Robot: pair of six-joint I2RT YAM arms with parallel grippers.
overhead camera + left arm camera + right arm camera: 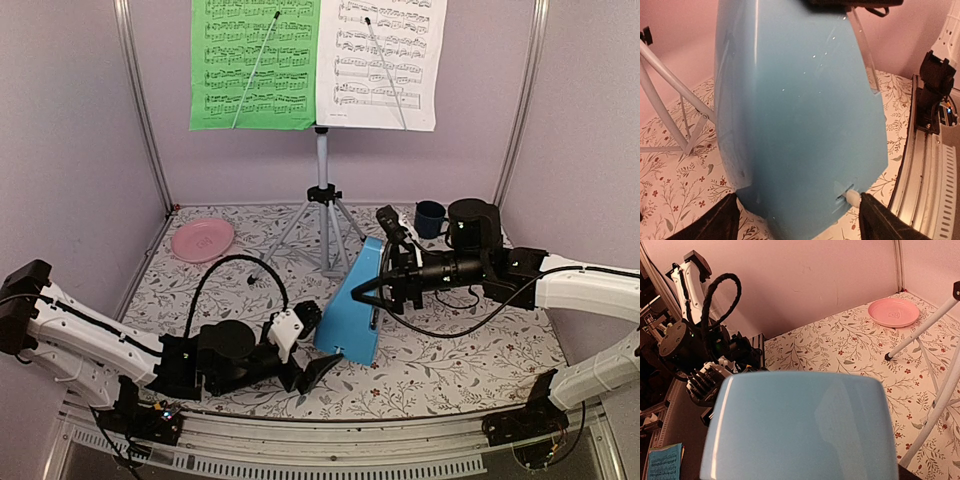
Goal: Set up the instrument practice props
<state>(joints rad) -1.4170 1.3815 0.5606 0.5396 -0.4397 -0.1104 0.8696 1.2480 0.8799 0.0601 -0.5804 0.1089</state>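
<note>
- Near the middle of the table (470, 350), in front of the tripod legs, the light-blue metronome (352, 305) leans with its narrow top toward the back. I cannot tell if its wide base touches the flowered cloth.
- The right gripper (378, 290) comes from the right side and pinches the metronome at its upper part, as the top view shows it. In its own wrist view the blue body fills the lower picture and hides the fingertips.
- The left gripper (318, 368) is just beside the base of the metronome. Its jaws are spread wide. In the left wrist view the two dark fingers (715, 222) stand at each side of the base, and I cannot say whether they touch it.
- Behind, the music stand (322, 190) is upright on its tripod. The green page (255, 60) and the white page (385, 60) lie side by side on it, each under a thin wire arm.
- In my judgement the stand and the pages are done. What is left is to put the metronome upright and let it go.
- A pink plate (202, 240) lies at the back left and a dark mug (430, 218) at the back right, both well apart from the metronome.
</note>
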